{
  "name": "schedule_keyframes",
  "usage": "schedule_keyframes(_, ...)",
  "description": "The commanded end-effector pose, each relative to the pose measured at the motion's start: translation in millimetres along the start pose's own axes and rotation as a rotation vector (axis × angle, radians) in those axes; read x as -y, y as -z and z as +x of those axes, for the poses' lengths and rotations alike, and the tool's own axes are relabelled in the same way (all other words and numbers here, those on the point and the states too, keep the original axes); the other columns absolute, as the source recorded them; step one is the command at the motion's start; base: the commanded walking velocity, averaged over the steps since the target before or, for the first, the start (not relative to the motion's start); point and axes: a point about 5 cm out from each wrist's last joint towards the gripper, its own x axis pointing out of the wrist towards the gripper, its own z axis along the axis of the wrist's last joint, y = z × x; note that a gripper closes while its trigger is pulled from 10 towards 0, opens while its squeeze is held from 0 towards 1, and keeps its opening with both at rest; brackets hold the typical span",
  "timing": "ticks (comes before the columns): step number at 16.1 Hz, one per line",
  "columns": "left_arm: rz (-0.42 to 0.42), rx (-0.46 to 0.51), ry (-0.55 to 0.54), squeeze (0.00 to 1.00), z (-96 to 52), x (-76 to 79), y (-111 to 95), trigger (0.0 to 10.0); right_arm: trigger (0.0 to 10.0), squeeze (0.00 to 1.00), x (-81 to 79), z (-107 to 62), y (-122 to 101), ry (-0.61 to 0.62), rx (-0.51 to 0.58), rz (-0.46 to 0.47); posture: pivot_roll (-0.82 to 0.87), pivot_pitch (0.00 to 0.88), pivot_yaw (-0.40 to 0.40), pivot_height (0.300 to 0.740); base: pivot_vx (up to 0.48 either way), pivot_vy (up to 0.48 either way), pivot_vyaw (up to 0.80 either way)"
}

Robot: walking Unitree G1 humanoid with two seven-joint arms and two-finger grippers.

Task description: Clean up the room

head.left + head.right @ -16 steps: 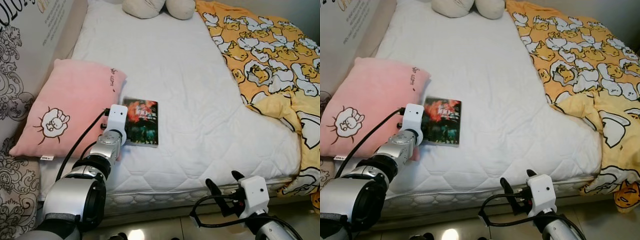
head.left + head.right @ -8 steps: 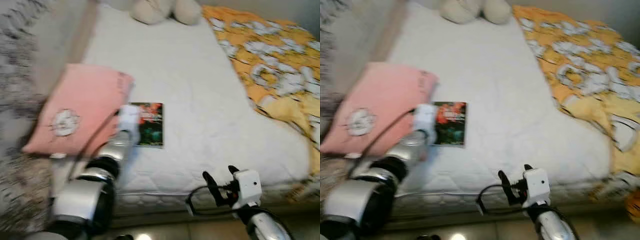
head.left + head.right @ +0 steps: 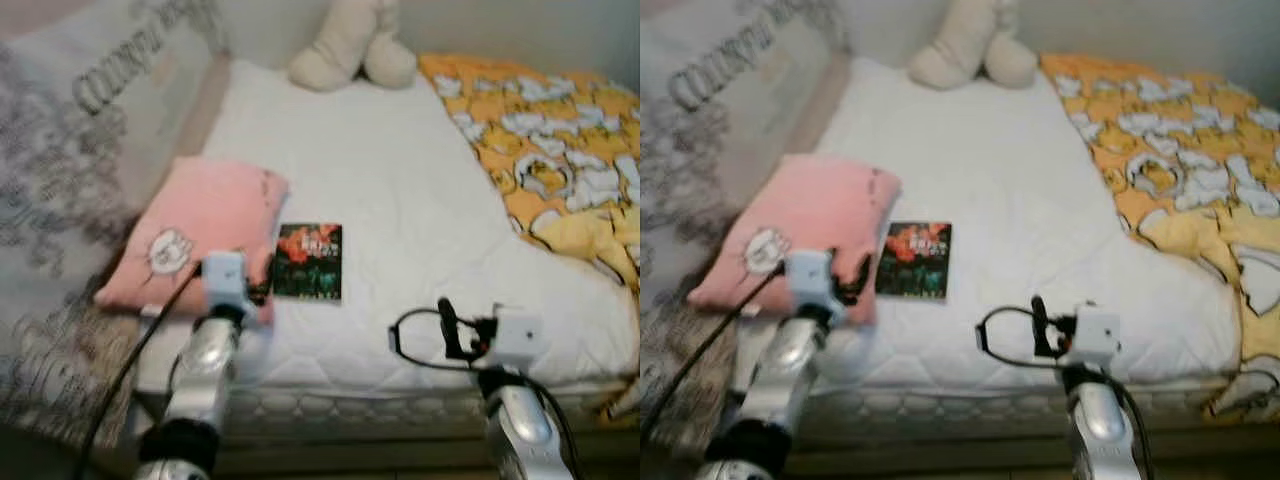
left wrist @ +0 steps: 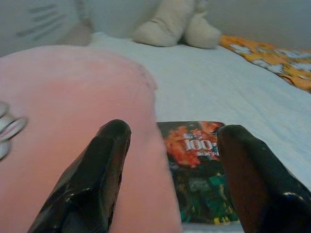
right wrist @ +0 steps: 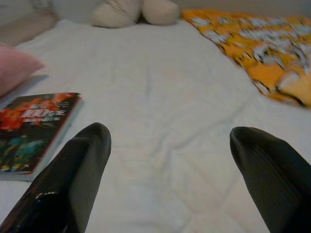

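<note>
Hovering with its two black fingers spread apart, the left gripper [image 4: 167, 170] sits over the near corner of the pink pillow [image 3: 195, 235], close to the front edge of the bed and just beside the book [image 3: 309, 262]. Its fingers hold nothing; the wrist view shows the pillow under the one finger and the book's cover between the two.

To the right, the right gripper [image 5: 170, 179] is also spread wide and empty, held over the front part of the white mattress [image 3: 390, 190], with the book off to its left.

That book, dark with a red and green cover, lies flat on the mattress, its left edge touching or just beside the pillow. A cream plush toy [image 3: 350, 50] rests at the far end of the bed. An orange and yellow patterned blanket [image 3: 560, 160] is bunched along the bed's right side. A patterned headboard or wall panel with lettering [image 3: 70, 150] rises on the left.
</note>
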Motion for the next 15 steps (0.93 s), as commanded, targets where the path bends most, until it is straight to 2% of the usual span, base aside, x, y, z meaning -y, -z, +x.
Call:
schedule_keyframes(1, -0.015, -0.015, 0.029, 0.0, 1.2, 15.4, 3, 10.0, 10.0, 0.0, 4.4, 4.8, -2, 0.021, 0.004, -0.057, 0.15, 0.0, -0.013, 0.74, 0.0, -0.469, 0.0)
schedule_keyframes(2, -0.012, -0.035, 0.053, 0.0, -1.6, 20.5, 5, 10.0, 10.0, 0.0, 6.4, 9.2, 0, 0.036, -0.012, -0.114, 0.14, 0.0, -0.013, 0.74, 0.0, -0.469, 0.0)
schedule_keyframes(3, -0.008, -0.041, 0.066, 0.0, -2.4, 23.3, 6, 10.0, 10.0, 0.0, 7.7, 11.7, 2, 0.046, -0.019, -0.102, 0.14, 0.0, -0.013, 0.74, 0.0, -0.469, 0.0)
schedule_keyframes(4, -0.008, -0.042, 0.065, 0.0, -2.9, 23.4, 6, 10.0, 10.0, 0.61, 7.5, 12.1, 1, 0.046, -0.008, -0.094, 0.14, 0.0, -0.013, 0.74, 0.0, -0.472, 0.0)
schedule_keyframes(5, 0.001, -0.042, 0.065, 0.0, -3.7, 22.0, 8, 10.0, 10.0, 1.0, 7.7, 10.5, 0, 0.049, 0.019, -0.084, 0.14, 0.0, -0.013, 0.74, 0.0, -0.469, 0.0)
schedule_keyframes(8, -0.004, -0.066, 0.045, 0.0, -6.2, 15.9, 13, 10.0, 10.0, 1.0, 8.0, 2.0, 9, 0.047, 0.004, -0.077, 0.13, 0.0, -0.005, 0.74, 0.0, -0.469, 0.0)
schedule_keyframes(9, 0.005, -0.064, 0.049, 0.94, -6.6, 16.2, 13, 10.0, 10.0, 1.0, 6.9, 1.0, 10, 0.042, 0.002, -0.07, 0.13, 0.0, -0.001, 0.74, 0.0, -0.469, 0.0)
schedule_keyframes(10, -0.001, -0.062, 0.049, 1.0, -6.4, 17.0, 12, 10.0, 10.0, 1.0, 6.2, 0.9, 11, 0.038, 0.004, -0.064, 0.13, 0.0, 0.002, 0.74, 0.0, -0.461, 0.0)
schedule_keyframes(15, 0.04, -0.082, 0.065, 1.0, 4.7, 14.6, 9, 10.0, 10.0, 1.0, 4.4, 6.4, 12, 0.03, 0.017, -0.054, 0.12, 0.0, 0.025, 0.74, 0.0, -0.458, 0.0)
